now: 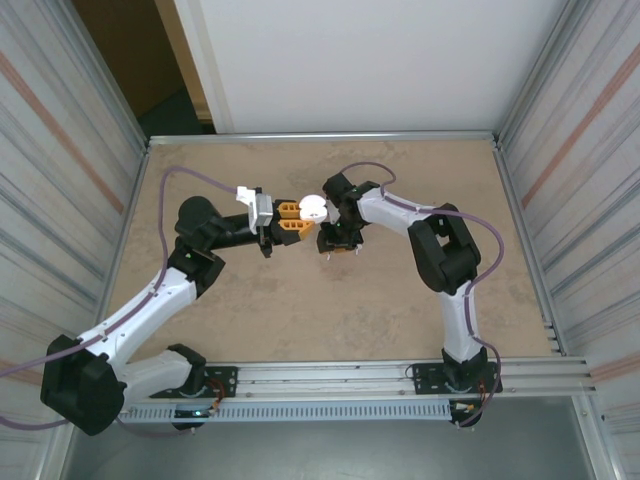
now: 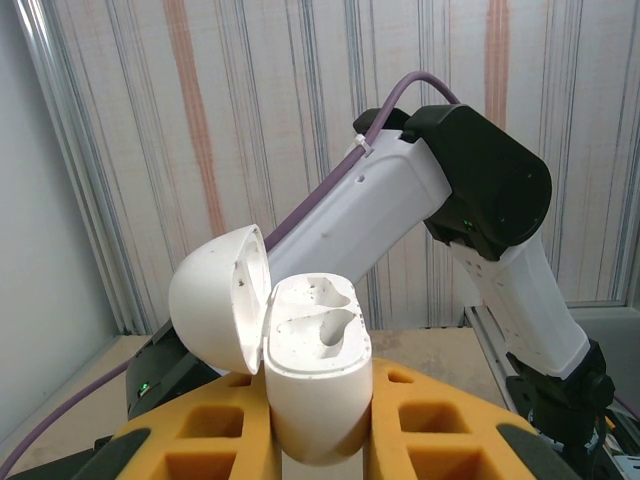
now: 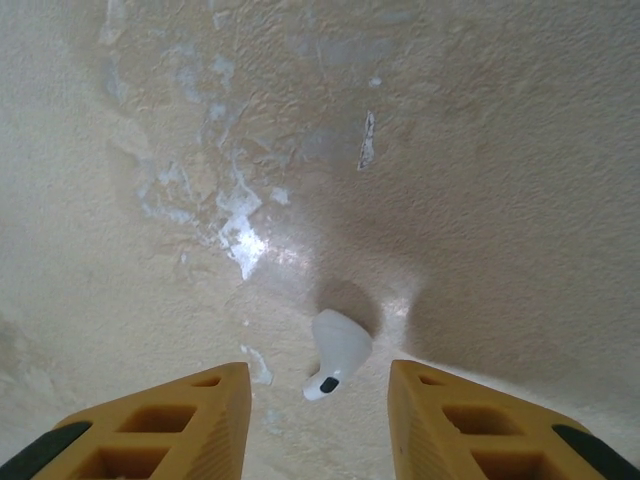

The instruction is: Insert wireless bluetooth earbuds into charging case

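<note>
The left hand (image 2: pixel 320 445) is clamped on the white plastic charging case (image 2: pixel 318 385), holding it upright with its domed lid (image 2: pixel 215 310) hinged open and both sockets bare. The right hand (image 3: pixel 320 400) hangs low over the beige mottled bench (image 3: pixel 470 150). Its 2 yellow fingers (image 3: pixel 170 420) stand apart either side of the small white stemmed earbud (image 3: pixel 338 350), touching neither side. The rounded shell could squirt out of a pinch, or be caught askew so its stem misses the socket.
</note>
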